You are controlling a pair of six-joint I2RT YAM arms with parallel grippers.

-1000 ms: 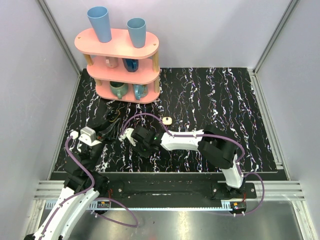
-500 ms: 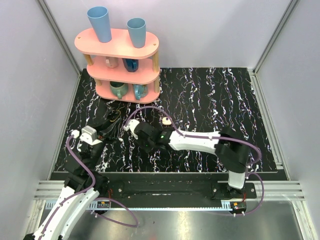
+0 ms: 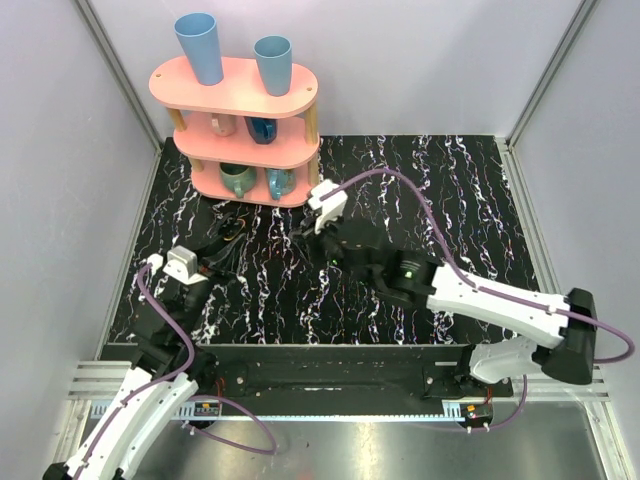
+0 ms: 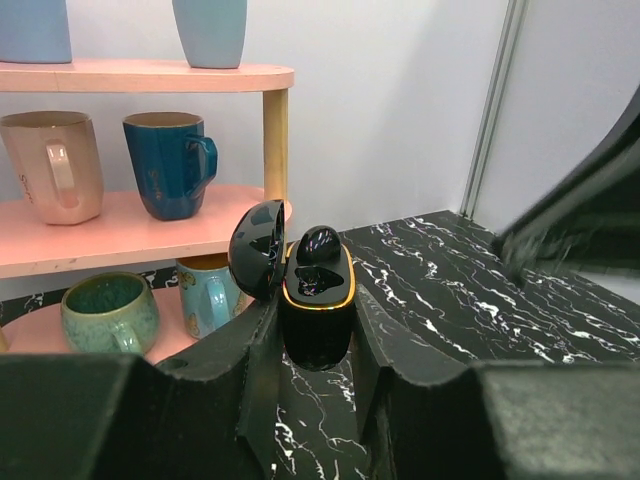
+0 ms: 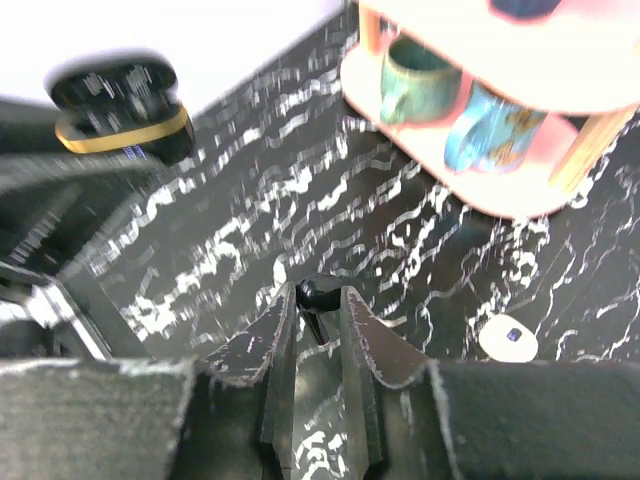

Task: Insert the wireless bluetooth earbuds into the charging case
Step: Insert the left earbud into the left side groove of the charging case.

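As both wrist views show, the charging case [image 4: 316, 300] stands open.

Pink shelf [image 3: 235, 95], mugs [image 4: 165, 165], marbled table [image 3: 450, 200]

Glossy black plastic charging case [image 4: 316, 318], shiny gold rim; glossy black earbud [image 5: 310, 295]; glazed mug [image 4: 165, 165]; smooth marbled bench [image 4: 450, 290].

The right wrist view blurs the black case [image 5: 118, 100] and crops the pink shelf [image 5: 600, 60].
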